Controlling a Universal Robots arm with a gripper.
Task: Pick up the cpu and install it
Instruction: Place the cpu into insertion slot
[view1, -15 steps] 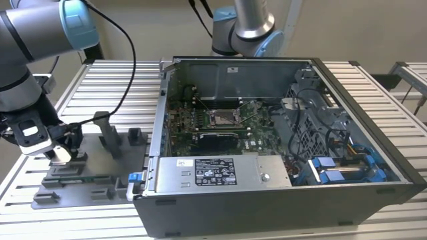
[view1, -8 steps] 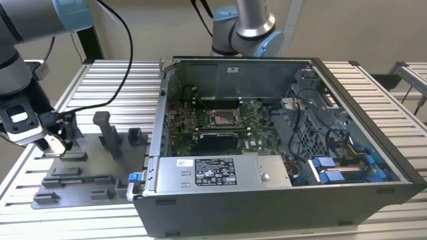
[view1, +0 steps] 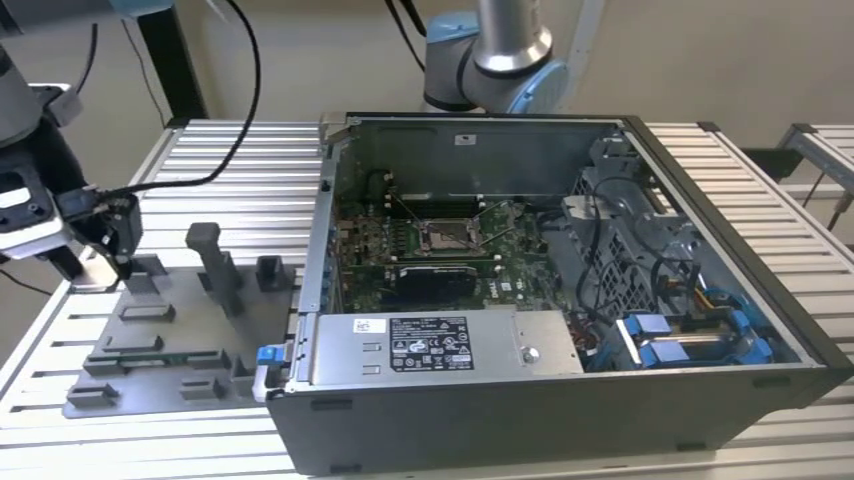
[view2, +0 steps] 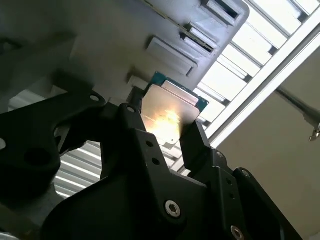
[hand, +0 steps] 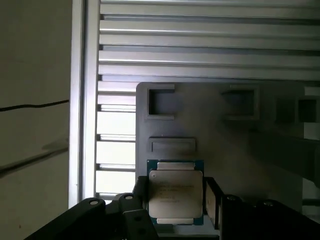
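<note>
Two black fingers (hand: 215, 200) of the gripper (hand: 176, 196) are closed against opposite edges of the cpu (hand: 175, 186), which lies flat between them with its pale metal top facing the first wrist view. In the second wrist view the cpu (view2: 167, 116) catches a bright glare, and its green border shows past the fingers (view2: 195, 145). It is nearly square; the slightly longer side seems to run along the fingers, and its edges sit square with the slats of the table (hand: 200, 45).

Just behind the cpu is the grey fixture plate (hand: 225, 140) with shallow rectangular pockets; the chip is clear of it. One corner of the plate lies close to the table's raised side rail (hand: 82, 100), beyond which the floor (hand: 35, 100) drops away.

In the exterior view the gripper (view1: 91, 272) hangs at the exterior view's left, over the far corner of the fixture plate (view1: 160, 345). An upright grey post (view1: 214, 265) stands between it and the open computer case (view1: 534, 420), which is well apart on the exterior view's right. Inside the case the dark socket (view1: 447, 237) faces up, with bare board around it. Beyond the case rises the arm's base (view1: 487, 60), with a beige wall (view1: 694, 50) behind.
</note>
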